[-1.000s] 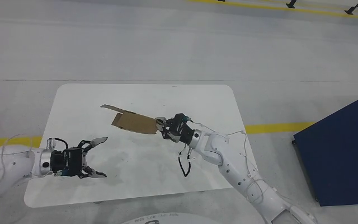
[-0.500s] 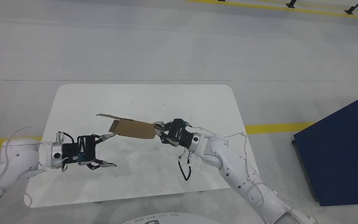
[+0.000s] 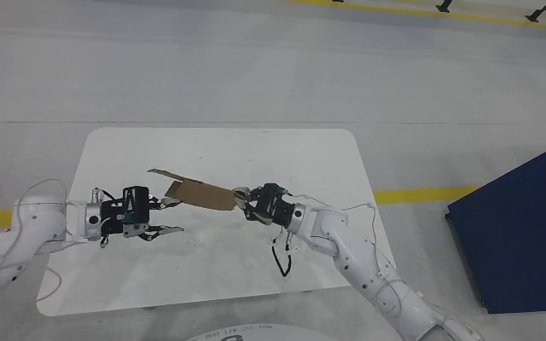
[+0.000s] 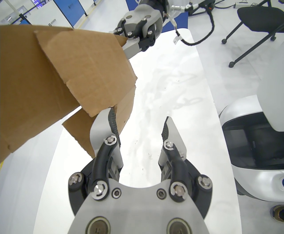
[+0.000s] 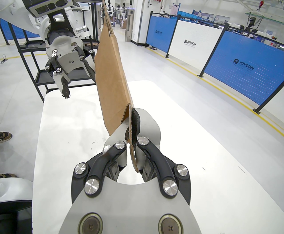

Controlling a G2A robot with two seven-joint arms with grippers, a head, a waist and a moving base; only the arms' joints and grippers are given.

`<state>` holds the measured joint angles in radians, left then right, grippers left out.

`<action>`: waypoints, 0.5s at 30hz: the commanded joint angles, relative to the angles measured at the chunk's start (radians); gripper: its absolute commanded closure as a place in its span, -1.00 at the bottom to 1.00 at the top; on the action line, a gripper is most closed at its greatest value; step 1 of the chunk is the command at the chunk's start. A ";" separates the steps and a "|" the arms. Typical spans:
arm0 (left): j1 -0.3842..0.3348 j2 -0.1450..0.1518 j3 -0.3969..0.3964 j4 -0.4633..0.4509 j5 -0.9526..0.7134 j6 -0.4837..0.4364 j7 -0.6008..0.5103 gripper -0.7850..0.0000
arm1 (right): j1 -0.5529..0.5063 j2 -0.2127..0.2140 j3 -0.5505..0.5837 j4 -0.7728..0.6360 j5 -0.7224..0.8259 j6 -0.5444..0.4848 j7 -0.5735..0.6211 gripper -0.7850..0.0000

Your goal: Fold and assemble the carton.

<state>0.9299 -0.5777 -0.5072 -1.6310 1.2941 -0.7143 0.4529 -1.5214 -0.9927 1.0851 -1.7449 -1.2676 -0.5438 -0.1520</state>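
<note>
A flattened brown carton (image 3: pixel 200 193) is held in the air above the middle of the white table (image 3: pixel 281 153). My right gripper (image 3: pixel 243 200) is shut on its right edge, and the right wrist view shows the cardboard (image 5: pixel 112 73) standing on edge between the fingers (image 5: pixel 133 124). My left gripper (image 3: pixel 169 216) is open at the carton's left end. In the left wrist view one fingertip (image 4: pixel 112 119) touches a lower flap of the carton (image 4: pixel 64 73), while the other fingertip (image 4: pixel 167 128) is free over the table.
A black cable (image 3: pixel 280 251) hangs from the right arm down to the table. A blue panel (image 3: pixel 512 234) stands on the floor to the right of the table. A black chair (image 4: pixel 255 20) stands off the table's right side in the left wrist view.
My left gripper has moved right and up from the table's left front to the carton's left end. The carton has shifted slightly left and levelled out in the right gripper.
</note>
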 commanded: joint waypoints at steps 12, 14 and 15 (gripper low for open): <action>0.019 -0.026 -0.039 0.018 -0.014 -0.037 -0.041 0.07 | -0.005 -0.005 -0.001 -0.005 -0.012 0.000 0.004 1.00; 0.018 -0.034 -0.038 0.010 -0.014 -0.040 -0.065 0.07 | -0.004 -0.006 -0.004 -0.006 -0.016 0.001 0.006 1.00; 0.017 -0.039 -0.037 0.006 -0.012 -0.039 -0.081 0.07 | -0.004 -0.007 -0.005 -0.005 -0.015 0.002 0.008 1.00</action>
<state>0.9478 -0.6115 -0.5454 -1.6205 1.2794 -0.7542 0.3904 -1.5261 -0.9991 1.0815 -1.7509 -1.2827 -0.5426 -0.1455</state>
